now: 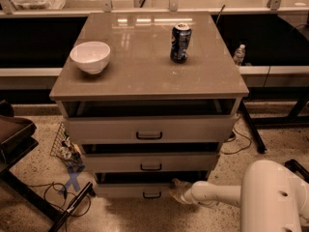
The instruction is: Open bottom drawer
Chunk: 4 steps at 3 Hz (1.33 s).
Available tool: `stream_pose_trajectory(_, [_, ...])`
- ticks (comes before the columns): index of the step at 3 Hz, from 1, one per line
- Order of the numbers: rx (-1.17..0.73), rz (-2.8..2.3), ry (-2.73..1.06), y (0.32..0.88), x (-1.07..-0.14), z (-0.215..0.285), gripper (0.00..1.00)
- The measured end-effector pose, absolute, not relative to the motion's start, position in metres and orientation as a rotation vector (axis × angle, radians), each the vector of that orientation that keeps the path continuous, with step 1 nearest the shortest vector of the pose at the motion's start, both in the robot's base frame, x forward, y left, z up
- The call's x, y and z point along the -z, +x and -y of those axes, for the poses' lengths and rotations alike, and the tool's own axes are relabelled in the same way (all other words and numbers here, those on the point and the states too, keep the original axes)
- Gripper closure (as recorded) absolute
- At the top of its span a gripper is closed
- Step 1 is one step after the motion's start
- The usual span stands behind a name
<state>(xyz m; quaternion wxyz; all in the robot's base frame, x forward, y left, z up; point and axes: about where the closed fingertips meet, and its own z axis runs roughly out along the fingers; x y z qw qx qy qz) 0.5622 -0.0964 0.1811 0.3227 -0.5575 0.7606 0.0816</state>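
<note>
The bottom drawer is the lowest of three pale drawers in the cabinet. Its small dark handle sits at the middle of its front, and a dark gap shows above the front. My gripper is low near the floor, on a white arm reaching in from the lower right. It sits against the drawer's front, just right of the handle. The middle drawer and the top drawer stand slightly pulled out above it.
A white bowl and a blue can stand on the cabinet top. Cables and a wire basket lie on the floor to the left. A dark stand is at far left. A bottle stands behind to the right.
</note>
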Motion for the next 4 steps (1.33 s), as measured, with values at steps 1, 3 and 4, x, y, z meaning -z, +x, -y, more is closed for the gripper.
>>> stream_pose_trajectory(1, [-0.214,-1.997,-1.463,0.562,-0.185,0.097,1.0])
stream_pose_trajectory(3, [-0.215,-2.017,-1.461,0.545,-0.187,0.102,1.0])
stream_pose_trajectory(4, [-0.215,-2.017,-1.461,0.545,-0.191,0.102,1.0])
